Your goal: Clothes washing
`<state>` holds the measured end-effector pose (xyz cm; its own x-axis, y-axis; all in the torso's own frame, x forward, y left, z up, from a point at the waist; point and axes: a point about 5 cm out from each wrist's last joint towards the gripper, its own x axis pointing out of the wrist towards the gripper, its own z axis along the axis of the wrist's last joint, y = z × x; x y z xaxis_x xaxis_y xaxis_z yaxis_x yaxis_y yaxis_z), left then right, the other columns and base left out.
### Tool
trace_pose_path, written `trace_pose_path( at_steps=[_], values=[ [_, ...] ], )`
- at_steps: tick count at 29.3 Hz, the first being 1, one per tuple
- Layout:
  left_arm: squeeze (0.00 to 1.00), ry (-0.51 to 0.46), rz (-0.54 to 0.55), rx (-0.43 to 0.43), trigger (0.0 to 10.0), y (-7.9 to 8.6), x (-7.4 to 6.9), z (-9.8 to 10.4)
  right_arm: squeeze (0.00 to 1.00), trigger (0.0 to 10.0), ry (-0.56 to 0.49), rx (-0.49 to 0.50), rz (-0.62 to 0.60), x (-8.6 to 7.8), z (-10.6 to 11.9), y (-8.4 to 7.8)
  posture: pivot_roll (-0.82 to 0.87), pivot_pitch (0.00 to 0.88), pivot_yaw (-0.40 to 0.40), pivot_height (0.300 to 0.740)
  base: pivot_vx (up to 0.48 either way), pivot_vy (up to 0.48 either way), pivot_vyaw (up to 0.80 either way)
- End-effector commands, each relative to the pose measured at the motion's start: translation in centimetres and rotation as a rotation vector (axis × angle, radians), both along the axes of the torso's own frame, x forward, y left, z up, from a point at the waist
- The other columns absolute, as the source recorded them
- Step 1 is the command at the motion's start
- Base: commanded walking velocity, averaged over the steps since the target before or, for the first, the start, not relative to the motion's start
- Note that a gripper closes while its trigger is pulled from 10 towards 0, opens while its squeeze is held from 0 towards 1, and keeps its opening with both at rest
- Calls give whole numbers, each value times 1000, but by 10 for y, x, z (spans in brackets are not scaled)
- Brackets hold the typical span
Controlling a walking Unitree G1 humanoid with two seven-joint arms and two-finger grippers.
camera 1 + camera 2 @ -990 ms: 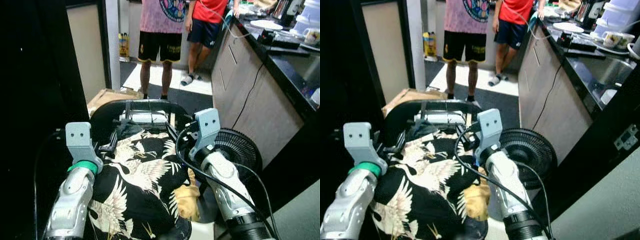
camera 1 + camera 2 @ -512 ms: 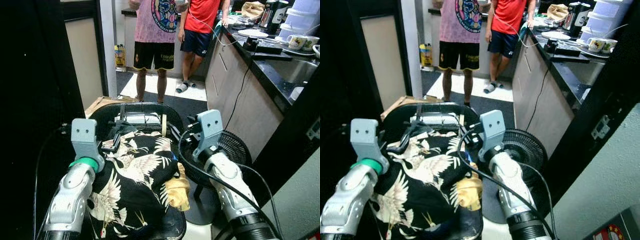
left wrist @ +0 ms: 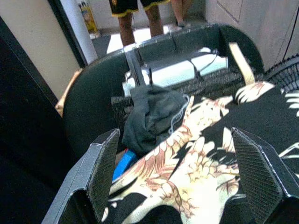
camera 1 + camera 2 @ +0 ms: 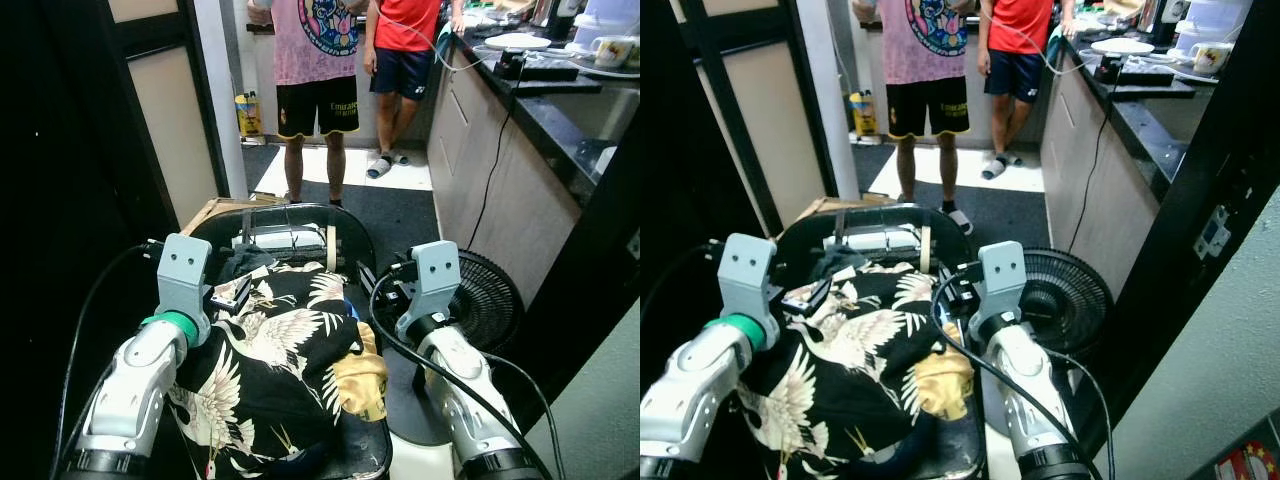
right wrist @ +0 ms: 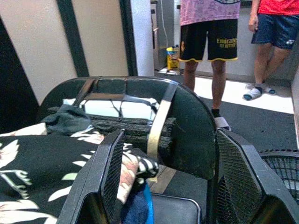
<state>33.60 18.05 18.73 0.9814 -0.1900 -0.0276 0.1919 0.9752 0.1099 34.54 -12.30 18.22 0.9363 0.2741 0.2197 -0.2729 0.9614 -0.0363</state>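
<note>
— What's in front of you, by count?

— One black chair, and on its seat one heap of clothes: a black shirt printed with white cranes on top, a dark green garment at the far end against the chair back, something yellow at the right edge, and a bit of blue cloth underneath. I count two people standing at the far end of the room, one in a pink top, one in red. One floor fan stands just right of the chair.

— And the grippers?

— Two, both mine. The left gripper hovers over the left side of the shirt with its fingers spread wide, holding nothing. The right gripper is at the chair's right side near the back, also spread wide and empty.

— The room?

— A narrow kitchen: dark counter along the right with a plate and what I take to be two mugs, though they're small. Dark floor, paler tiles under the people, and a cardboard piece beyond the chair's left.
</note>
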Motion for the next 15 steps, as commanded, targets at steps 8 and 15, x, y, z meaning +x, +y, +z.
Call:
trace_pose_path(
  at_steps=[8,15],
  values=[
    [1000,164,-75,46,10000,-4,-1,-25,0,10000,-6,2,-12,-4,-1,-2,24,40,120,740,0,0,0],
    [0,377,-189,211,10000,-8,-11,-56,0,10000,-8,0,-9,-6,-2,-1,21,38,104,740,0,0,0]
  ],
)
